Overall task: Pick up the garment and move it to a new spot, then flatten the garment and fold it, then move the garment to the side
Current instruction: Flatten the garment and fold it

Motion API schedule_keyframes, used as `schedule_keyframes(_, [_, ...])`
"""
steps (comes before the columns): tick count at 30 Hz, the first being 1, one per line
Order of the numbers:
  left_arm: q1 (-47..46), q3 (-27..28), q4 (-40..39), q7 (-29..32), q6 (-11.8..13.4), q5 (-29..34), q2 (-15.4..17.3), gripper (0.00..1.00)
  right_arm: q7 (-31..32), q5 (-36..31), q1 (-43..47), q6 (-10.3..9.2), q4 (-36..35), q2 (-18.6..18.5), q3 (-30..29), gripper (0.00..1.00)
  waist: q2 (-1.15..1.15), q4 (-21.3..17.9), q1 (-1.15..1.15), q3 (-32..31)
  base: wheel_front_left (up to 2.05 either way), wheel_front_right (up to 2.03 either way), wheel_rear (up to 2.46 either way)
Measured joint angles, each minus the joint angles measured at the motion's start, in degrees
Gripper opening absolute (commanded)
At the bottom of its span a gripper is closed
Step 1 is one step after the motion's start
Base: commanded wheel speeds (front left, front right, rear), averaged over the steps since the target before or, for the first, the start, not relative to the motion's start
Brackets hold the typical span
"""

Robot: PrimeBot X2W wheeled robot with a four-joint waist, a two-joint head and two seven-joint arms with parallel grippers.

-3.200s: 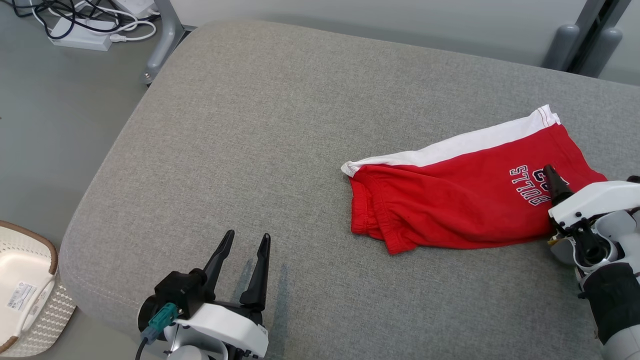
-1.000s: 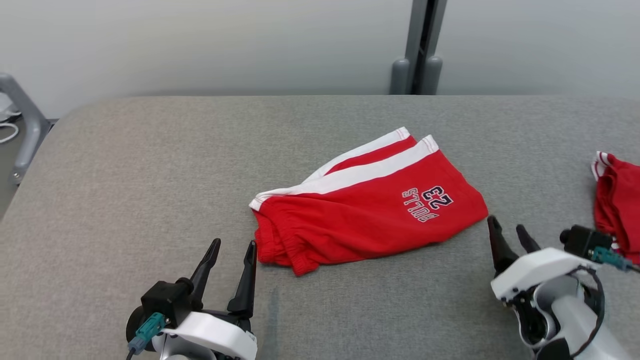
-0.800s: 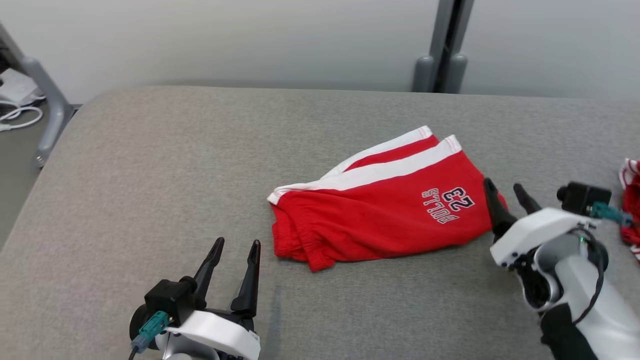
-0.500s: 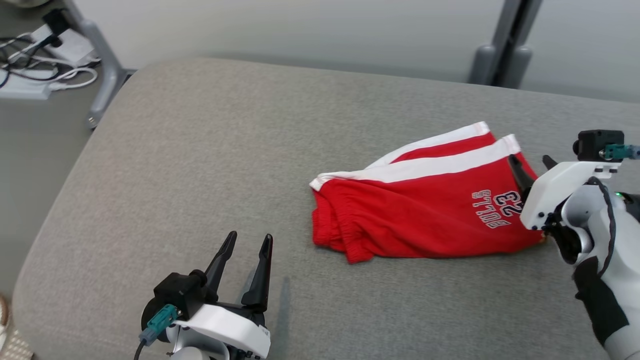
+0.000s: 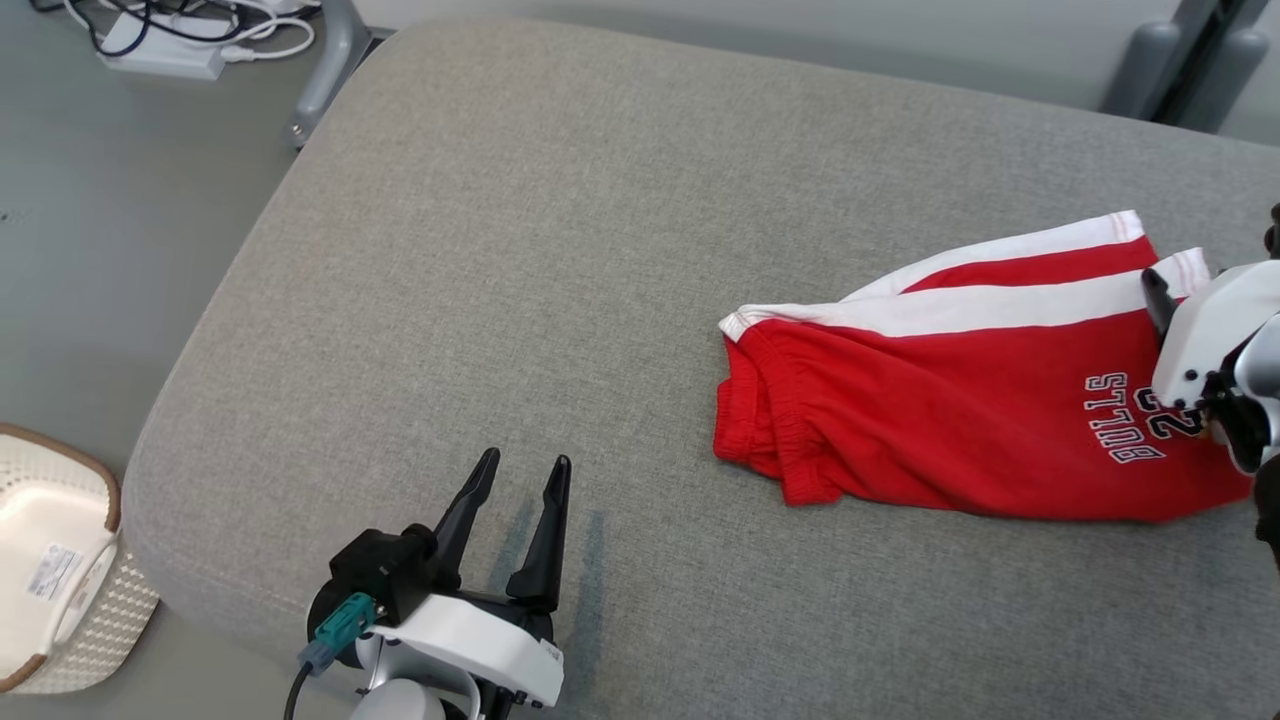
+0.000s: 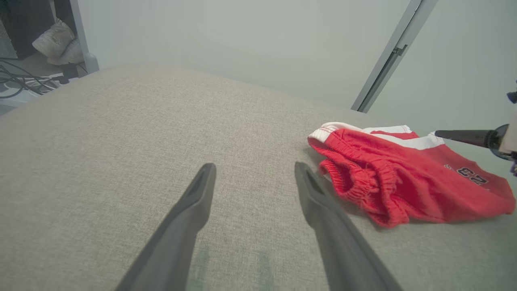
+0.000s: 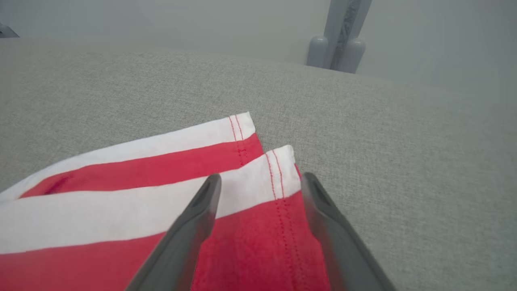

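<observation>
The garment [image 5: 960, 400], red shorts with white side stripes and a "BULLS 23" print, lies folded on the right part of the grey padded table [image 5: 520, 240]. My right gripper [image 7: 260, 178] stands open over its leg hem, with the fingers either side of the near white stripe end. I cannot tell whether they touch the cloth. One of its fingers [image 5: 1157, 300] shows at the right edge of the head view. My left gripper [image 5: 525, 465] is open and empty near the table's front edge, left of the waistband [image 6: 363, 182].
A white woven basket [image 5: 100, 490] stands on the floor at the lower left. A power strip with cables [image 5: 170, 55] lies beside a table leg [image 5: 325, 70] at the back left. A grey post [image 5: 1170, 60] rises behind the table at the right.
The head camera has swung, so the garment now sits further right in the picture. My right gripper has moved a little, from over the "23" print to over the leg hem. The left arm has kept still.
</observation>
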Motion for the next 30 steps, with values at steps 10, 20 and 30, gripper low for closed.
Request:
schedule_keyframes(10, [-1.2,-1.3,0.0,0.0,0.2,-0.5,0.0,1.00,-2.0,-5.4,-4.0,0.00,4.7,-1.1,-4.3,1.00,0.00,2.2,0.00,2.4,0.00,0.00,0.00])
schedule_keyframes(20, [-1.2,-1.5,0.5,0.0,0.2,-0.5,0.0,1.00,-3.6,-7.5,-5.0,0.00,5.8,1.1,-6.1,0.00,0.00,2.0,0.00,2.4,0.00,0.00,0.00])
schedule_keyframes(30, [-2.0,-2.7,0.3,0.0,0.2,-1.0,0.0,1.00,-5.8,-7.3,-9.2,0.00,5.0,2.3,-5.3,0.00,0.00,2.4,0.00,2.9,0.00,0.00,0.00])
